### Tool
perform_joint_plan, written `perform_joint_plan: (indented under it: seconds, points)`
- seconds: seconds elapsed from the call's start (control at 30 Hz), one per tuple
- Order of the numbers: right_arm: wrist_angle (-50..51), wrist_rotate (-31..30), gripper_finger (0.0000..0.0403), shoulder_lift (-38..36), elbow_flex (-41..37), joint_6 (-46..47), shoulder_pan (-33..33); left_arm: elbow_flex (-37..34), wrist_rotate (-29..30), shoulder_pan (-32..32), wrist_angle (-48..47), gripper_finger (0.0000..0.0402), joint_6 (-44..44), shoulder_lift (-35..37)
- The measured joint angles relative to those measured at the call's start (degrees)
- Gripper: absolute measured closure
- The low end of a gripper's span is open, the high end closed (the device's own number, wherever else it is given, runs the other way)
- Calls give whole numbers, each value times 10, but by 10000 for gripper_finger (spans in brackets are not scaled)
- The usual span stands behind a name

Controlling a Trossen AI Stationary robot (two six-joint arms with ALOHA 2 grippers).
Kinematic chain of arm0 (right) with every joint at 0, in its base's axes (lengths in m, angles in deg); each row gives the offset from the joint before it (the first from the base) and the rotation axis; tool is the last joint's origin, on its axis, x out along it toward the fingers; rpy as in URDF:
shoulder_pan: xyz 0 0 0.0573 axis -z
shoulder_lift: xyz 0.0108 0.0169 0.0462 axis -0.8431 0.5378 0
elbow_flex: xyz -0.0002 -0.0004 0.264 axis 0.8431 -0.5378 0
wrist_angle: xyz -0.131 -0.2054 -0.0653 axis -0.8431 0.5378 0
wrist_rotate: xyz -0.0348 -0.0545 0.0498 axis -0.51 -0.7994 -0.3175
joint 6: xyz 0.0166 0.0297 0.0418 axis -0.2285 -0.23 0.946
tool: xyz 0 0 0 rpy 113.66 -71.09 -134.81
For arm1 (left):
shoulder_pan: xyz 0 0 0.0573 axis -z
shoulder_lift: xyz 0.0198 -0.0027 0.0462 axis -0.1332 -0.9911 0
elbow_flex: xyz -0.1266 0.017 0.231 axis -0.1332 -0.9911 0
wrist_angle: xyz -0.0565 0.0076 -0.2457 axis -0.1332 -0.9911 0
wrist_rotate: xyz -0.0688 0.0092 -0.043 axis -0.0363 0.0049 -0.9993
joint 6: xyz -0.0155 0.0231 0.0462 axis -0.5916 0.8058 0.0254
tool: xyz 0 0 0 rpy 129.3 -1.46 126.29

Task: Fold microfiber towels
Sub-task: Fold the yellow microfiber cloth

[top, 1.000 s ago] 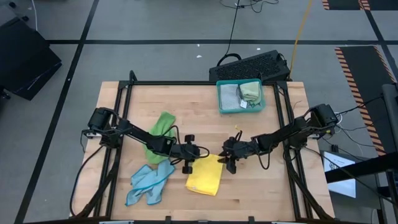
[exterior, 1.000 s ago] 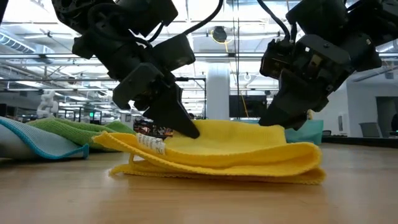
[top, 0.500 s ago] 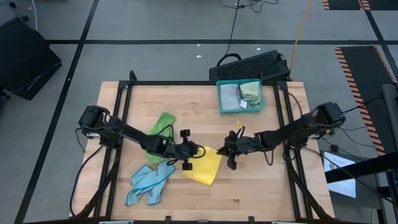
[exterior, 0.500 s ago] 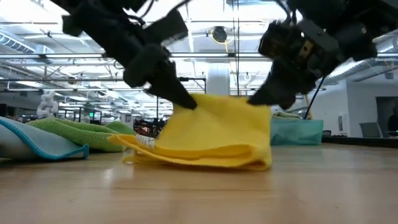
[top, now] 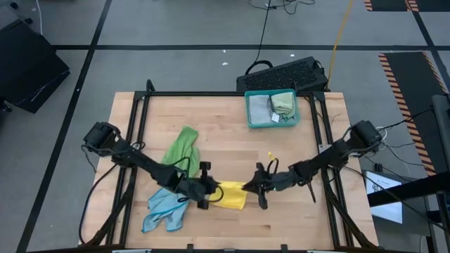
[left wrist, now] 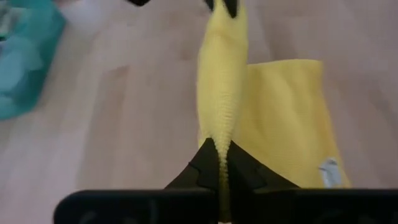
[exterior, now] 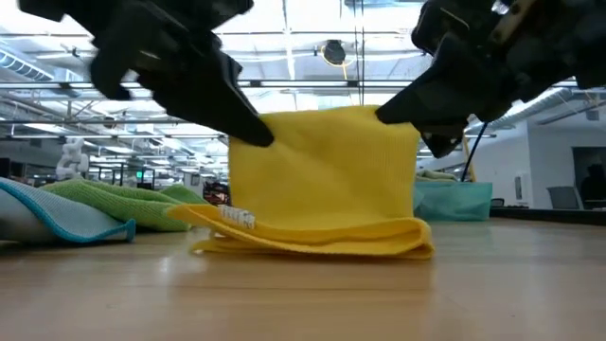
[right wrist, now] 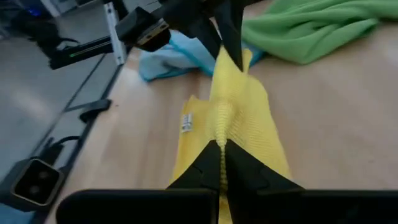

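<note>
Folding the yellow towel (top: 230, 195) is the job right now. It sits near the front of the table (top: 225, 119), and both arms hold its top edge up so that part stands like a little wall over the rest, which lies flat. The left gripper (top: 204, 192) pinches one corner tight and the right gripper (top: 257, 188) pinches the other. From each wrist camera, the yellow edge runs right between the two dark fingers (left wrist: 214, 163).

I think this fold is about half done. Next, both arms should carry the held edge over together and lay it down on the flat part, with the edges lined up. Then they can let go.

The teal tray (top: 250, 118) sits at the back of the table. Inside it are a grey towel (top: 260, 107) and a pale green towel (top: 283, 102). A bright green towel (top: 180, 146) and a light blue towel (top: 166, 208) lie loose on the table, not folded yet.
</note>
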Motion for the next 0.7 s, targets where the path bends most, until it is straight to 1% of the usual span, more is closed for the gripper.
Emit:
perform_joint_plan:
  seconds: [0.07,0.23,0.4,0.53,0.6,0.7]
  points:
    - [-3,2,400,22,20,9,-11,0,-7,15,-4,396,-14,0]
    - [-4,48,399,89,77,20,-22,0,-24,44,0,377,-52,0]
    - [-4,82,396,155,128,22,-23,0,-63,59,-3,373,-104,0]
    - [-4,117,394,176,151,22,-22,-1,-93,75,-7,372,-153,0]
    - [-4,121,390,177,152,22,-23,-1,-111,82,-4,372,-173,0]
    - [0,131,379,177,152,20,-23,-1,-114,91,3,371,-197,0]
